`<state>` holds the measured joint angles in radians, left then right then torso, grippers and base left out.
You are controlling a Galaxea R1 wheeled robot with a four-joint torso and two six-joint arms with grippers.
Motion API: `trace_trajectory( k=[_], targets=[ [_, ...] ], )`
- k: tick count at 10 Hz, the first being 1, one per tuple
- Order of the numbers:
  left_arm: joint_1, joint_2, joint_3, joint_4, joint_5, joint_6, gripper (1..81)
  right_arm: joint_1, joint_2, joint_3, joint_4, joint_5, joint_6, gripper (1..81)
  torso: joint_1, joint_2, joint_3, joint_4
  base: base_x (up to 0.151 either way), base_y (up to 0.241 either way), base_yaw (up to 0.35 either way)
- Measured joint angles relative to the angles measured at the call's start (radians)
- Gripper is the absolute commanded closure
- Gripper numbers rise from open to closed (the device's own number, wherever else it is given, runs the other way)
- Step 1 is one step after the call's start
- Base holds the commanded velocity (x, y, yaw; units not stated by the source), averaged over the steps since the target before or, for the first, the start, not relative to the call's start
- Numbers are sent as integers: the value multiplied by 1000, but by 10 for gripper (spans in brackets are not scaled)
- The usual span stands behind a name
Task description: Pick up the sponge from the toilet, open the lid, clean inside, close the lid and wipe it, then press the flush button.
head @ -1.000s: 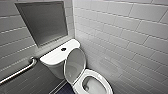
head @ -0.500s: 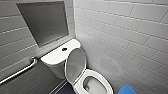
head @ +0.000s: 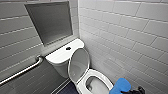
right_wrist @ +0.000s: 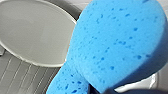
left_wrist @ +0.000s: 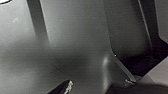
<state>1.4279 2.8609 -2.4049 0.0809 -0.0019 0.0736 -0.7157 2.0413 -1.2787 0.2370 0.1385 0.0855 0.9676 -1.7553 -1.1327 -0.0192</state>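
Note:
The white toilet [head: 61,57] stands in the corner with its oval lid [head: 78,63] raised against the tank, so the seat and bowl [head: 98,76] are uncovered. The dark round flush button [head: 68,48] sits in the middle of the tank top. My right gripper [head: 133,91] is shut on the bright blue sponge [head: 120,86], holding it just to the right of the bowl's rim. In the right wrist view the sponge [right_wrist: 117,45] is large and close, with the lid's inner face [right_wrist: 32,32] behind it. My left gripper stands open.
A metal grab bar [head: 22,70] runs along the left wall beside the tank. A dark framed panel [head: 50,21] sits above the tank. The grey tiled wall [head: 125,37] is close on the toilet's right. Dark floor [head: 67,89] lies left of the bowl.
The blue sponge in my right gripper has come further up into the lower right of the head view. The toilet and its raised lid have not moved.

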Motion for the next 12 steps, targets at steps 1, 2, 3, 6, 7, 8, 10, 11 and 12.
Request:
trace_trajectory(
  k=[1, 2, 3, 6, 7, 8, 10, 11, 12],
  targets=[
    [1, -4, 0, -7, -1, 0, 10, 47, 37, -41, 9, -34, 0, 811, 0, 0, 0, 0, 0, 0, 0],
    [3, -7, 0, -11, -2, 1, 10, 83, 82, -84, 20, -59, 0, 811, 0, 0, 0, 0, 0, 0, 0],
    [6, -8, 0, -11, -2, 1, 10, 99, 116, -129, 30, -95, 0, 811, 0, 0, 0, 0, 0, 0, 0],
    [11, -7, 0, -12, -2, 1, 10, 153, 226, -274, 46, -174, -1, 811, 0, 0, 0, 0, 0, 0, 0],
    [10, -7, 0, -13, -2, 1, 10, 171, 267, -304, 49, -207, 0, 811, 0, 0, -1, 0, 0, 0, 0],
    [10, -7, 1, -14, -2, 1, 10, 189, 305, -334, 50, -230, -1, 811, 0, 0, -1, 0, 0, 0, 0],
    [10, -8, 2, -19, -2, 1, 10, 226, 359, -391, 51, -264, 0, 811, 0, 0, -1, 0, 0, 0, 0],
    [13, -8, 2, -19, -2, 1, 10, 236, 385, -417, 52, -275, 0, 811, 6, -9, -1, 0, 0, 0, 0],
    [13, -8, 2, -21, -2, 1, 10, 246, 416, -443, 52, -294, 0, 811, 11, -18, -1, 0, 0, 0, 0]
  ],
)
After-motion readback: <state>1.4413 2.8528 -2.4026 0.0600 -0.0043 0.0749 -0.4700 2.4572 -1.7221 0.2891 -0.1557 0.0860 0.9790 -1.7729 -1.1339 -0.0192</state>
